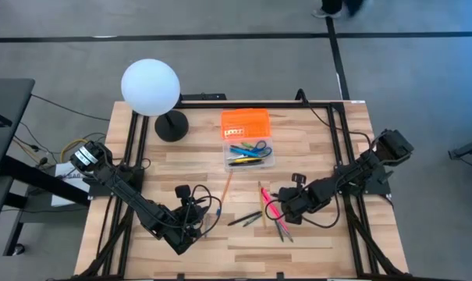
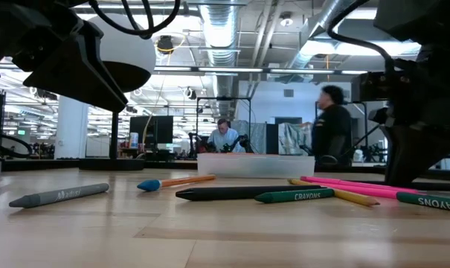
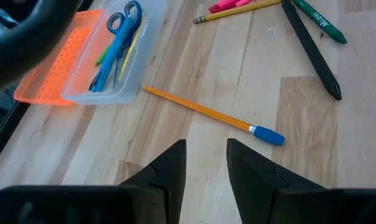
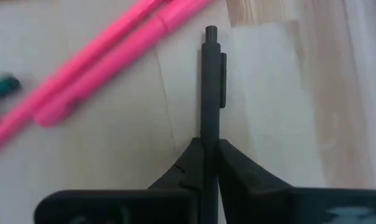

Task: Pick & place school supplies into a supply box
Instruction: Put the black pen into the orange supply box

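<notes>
Pinching a slim black pen (image 4: 211,87), the right claw (image 4: 210,163); left claw (image 3: 206,163) seemingly parted.

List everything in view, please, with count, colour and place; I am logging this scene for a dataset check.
supply box: one, clear base, orange lid open behind it, table centre, holding blue-handled scissors and a few pens.
orange pencil: one, blue cap, lying loose just in front of the box.
pink markers: two, side by side, near the right gripper.
black pen: one, between the right gripper's fingers.
green crayons: two, on the table.
grey crayon: one, lying apart from the rest.
globe lamp: one, white, black base, table's far left.
left gripper: open, above the table.
right gripper: shut on the pen.
</notes>
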